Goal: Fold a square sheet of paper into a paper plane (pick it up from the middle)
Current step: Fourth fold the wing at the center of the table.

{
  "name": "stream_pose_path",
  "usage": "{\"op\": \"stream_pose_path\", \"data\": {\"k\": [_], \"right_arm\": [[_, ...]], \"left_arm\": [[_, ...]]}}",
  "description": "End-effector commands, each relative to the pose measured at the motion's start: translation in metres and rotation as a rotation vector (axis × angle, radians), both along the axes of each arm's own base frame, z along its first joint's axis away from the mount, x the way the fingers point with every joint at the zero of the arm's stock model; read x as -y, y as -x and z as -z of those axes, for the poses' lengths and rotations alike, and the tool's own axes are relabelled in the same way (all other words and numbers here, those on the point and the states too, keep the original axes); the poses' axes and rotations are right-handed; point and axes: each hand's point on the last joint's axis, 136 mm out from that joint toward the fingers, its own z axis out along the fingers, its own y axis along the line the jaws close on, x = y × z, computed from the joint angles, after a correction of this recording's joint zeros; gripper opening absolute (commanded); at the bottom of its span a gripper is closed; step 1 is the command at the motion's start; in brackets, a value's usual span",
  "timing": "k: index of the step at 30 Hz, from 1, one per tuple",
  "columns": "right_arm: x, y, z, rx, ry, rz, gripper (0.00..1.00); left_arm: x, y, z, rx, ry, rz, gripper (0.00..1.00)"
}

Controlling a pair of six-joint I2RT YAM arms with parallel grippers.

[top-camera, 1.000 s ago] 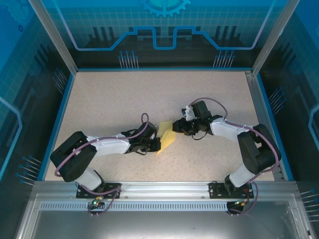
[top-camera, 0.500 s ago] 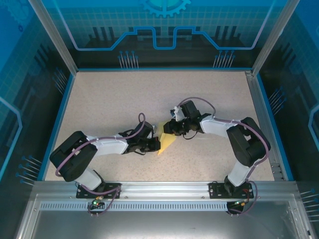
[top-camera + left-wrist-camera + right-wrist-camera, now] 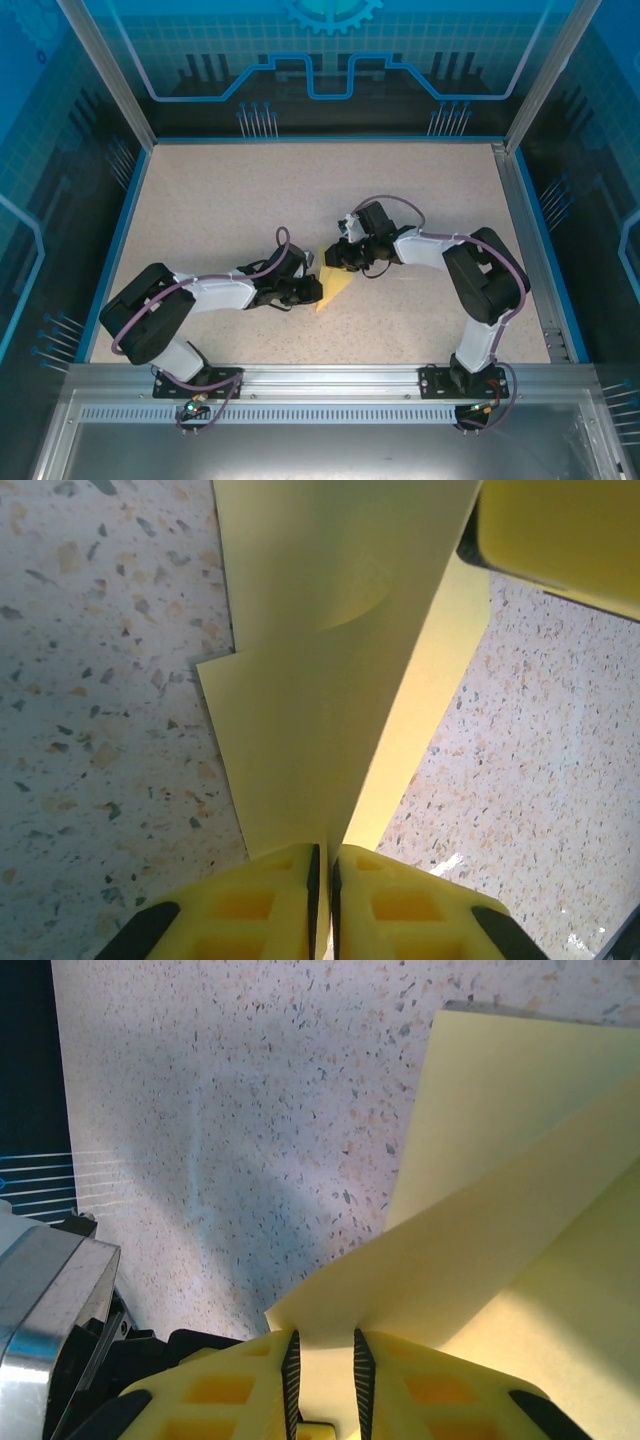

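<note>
Your table (image 3: 250,190) is a speckled pale surface, and both arms reach in toward its middle from the near edge. The left arm (image 3: 215,293) lies low and stretched to the right. The right arm (image 3: 440,250) bends back to the left, so the two wrists meet near the centre.

Between them is the square sheet of paper (image 3: 335,282). From above it reads as a narrow yellow wedge with its point toward you, lifted partly off the table and not lying flat. The left wrist view shows it in layers: one panel curls over another, with a straight fold edge running up the frame (image 3: 320,730). In the right wrist view two flaps spread apart (image 3: 500,1210).

Your left gripper (image 3: 322,880) has its jaws drawn to a thin slit, and the paper's edge runs straight into it, so it looks pinched on the sheet. Your right gripper (image 3: 322,1370) has its jaws close around a folded edge with paper in the narrow gap, but you cannot tell whether the pads actually bite.

As a judgement, you are partway: at least one fold is in, but the layers are loose and uncreased, and no slim dart with a centre ridge is formed. Pressing the creases and folding the wings look to remain.
</note>
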Motion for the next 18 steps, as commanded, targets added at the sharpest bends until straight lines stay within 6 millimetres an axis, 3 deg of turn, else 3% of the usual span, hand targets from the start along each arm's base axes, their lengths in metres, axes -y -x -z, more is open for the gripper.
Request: {"op": "stream_pose_path", "data": {"k": [1, 10, 18], "right_arm": [[-0.004, -0.003, 0.004, -0.009, 0.017, 0.001, 0.24], [-0.003, -0.002, 0.008, -0.013, 0.028, -0.001, 0.24], [-0.003, -0.002, 0.008, -0.015, 0.027, 0.000, 0.23]], "left_arm": [[-0.002, 0.007, -0.004, -0.011, 0.015, 0.024, 0.16], [0.004, 0.011, -0.017, 0.003, 0.059, 0.063, 0.19], [-0.001, 0.015, -0.008, -0.026, 0.017, 0.066, 0.20]]}}
